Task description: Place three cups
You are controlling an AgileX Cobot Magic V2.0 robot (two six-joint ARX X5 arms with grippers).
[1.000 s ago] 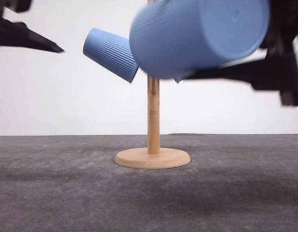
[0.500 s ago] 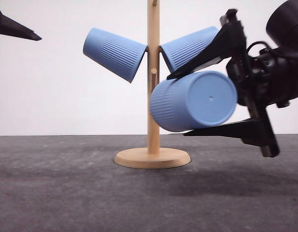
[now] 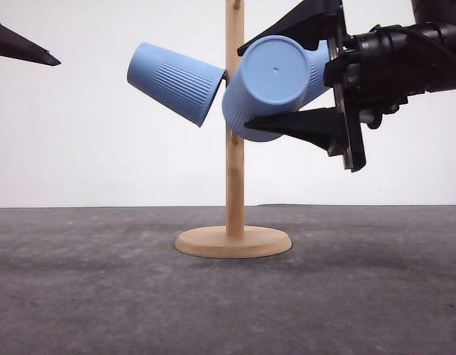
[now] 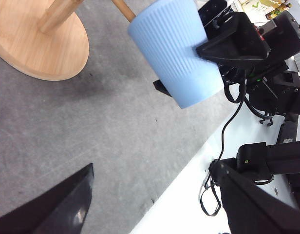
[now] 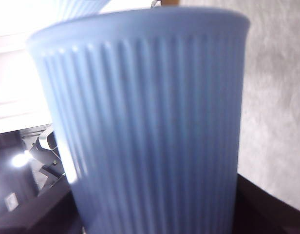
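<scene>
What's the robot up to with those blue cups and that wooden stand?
It is hanging cups on a wooden cup tree. The right gripper holds a light-blue cup sideways beside the post, mouth toward it. Another cup already hangs on a peg on the left, and a third shows behind the held one. The left gripper waits off to the side, empty.

One cup (image 3: 176, 81) hangs left of the stand's post (image 3: 235, 170); another cup (image 3: 269, 85) sits before it.
</scene>
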